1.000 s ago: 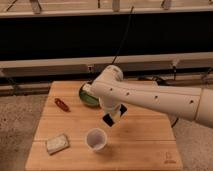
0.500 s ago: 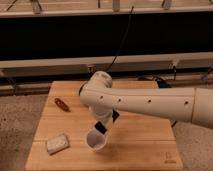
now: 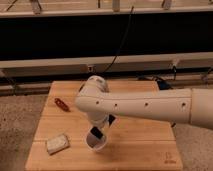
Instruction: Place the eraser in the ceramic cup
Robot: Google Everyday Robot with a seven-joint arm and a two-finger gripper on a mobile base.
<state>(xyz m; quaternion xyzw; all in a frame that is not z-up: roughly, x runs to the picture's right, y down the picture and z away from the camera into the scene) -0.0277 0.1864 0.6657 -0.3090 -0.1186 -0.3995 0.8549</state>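
Note:
The whitish ceramic cup (image 3: 97,144) stands on the wooden table (image 3: 150,150), front left of centre. My gripper (image 3: 101,128) hangs straight above it at the end of the big white arm (image 3: 145,106), which crosses in from the right. It is shut on the eraser (image 3: 96,133), a small black block held tilted, its lower end at the cup's mouth. The arm hides most of the gripper.
A pale grey-white square pad (image 3: 56,143) lies left of the cup. A small red object (image 3: 61,104) lies at the table's left. Behind the table run a low ledge and a dark wall with a cable (image 3: 122,45). The floor is speckled.
The arm has swung forward and left, bringing the gripper and the eraser from right of the cup to above it. The arm now hides the green plate.

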